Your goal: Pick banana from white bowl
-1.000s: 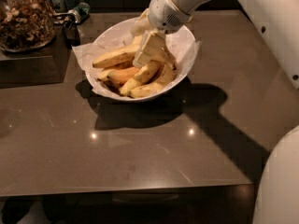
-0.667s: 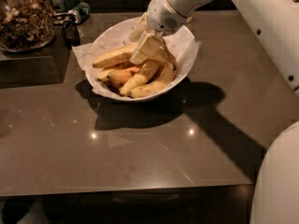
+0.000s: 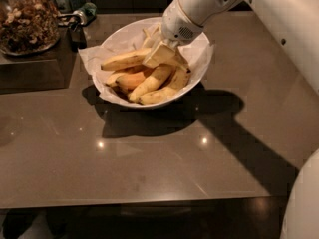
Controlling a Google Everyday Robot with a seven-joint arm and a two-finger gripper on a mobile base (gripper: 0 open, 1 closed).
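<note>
The white bowl point(image 3: 199, 66), lined with crinkled white paper, stands at the back middle of the brown table. Several bananas lie in it. The longest, pale yellow banana point(image 3: 124, 59) lies across the bowl's left side, above an orange-tinted banana point(image 3: 130, 79) and two plumper yellow ones point(image 3: 149, 82). My gripper point(image 3: 167, 59) reaches down into the bowl from the upper right. It sits over the right end of the long banana, in the middle of the pile. What it touches is hidden under it.
A glass jar of nuts point(image 3: 25, 19) stands at the back left on a dark raised block point(image 3: 35, 71). A small dark and green object point(image 3: 82, 14) lies behind the bowl. My white arm point(image 3: 269, 19) crosses the upper right, and my body point(image 3: 304, 203) fills the lower right corner.
The gripper stays in the bowl over the bananas with only a slight shift. The bananas and the bowl have not visibly moved.
</note>
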